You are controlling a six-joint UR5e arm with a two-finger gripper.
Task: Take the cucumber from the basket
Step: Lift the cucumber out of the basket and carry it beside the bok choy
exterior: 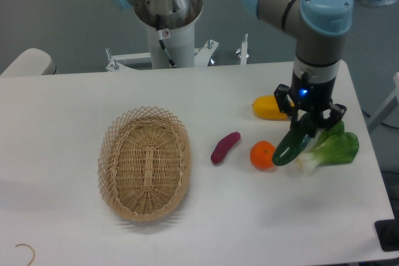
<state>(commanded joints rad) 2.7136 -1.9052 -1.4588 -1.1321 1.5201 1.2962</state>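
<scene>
My gripper (308, 124): clenched on the cucumber (293, 143), which hangs tilted above the table (75, 110), between orange (263, 154) and bok choy (330, 149). Basket (144, 163): well apart, far left. Sweet potato (225, 147): beside the orange.
</scene>
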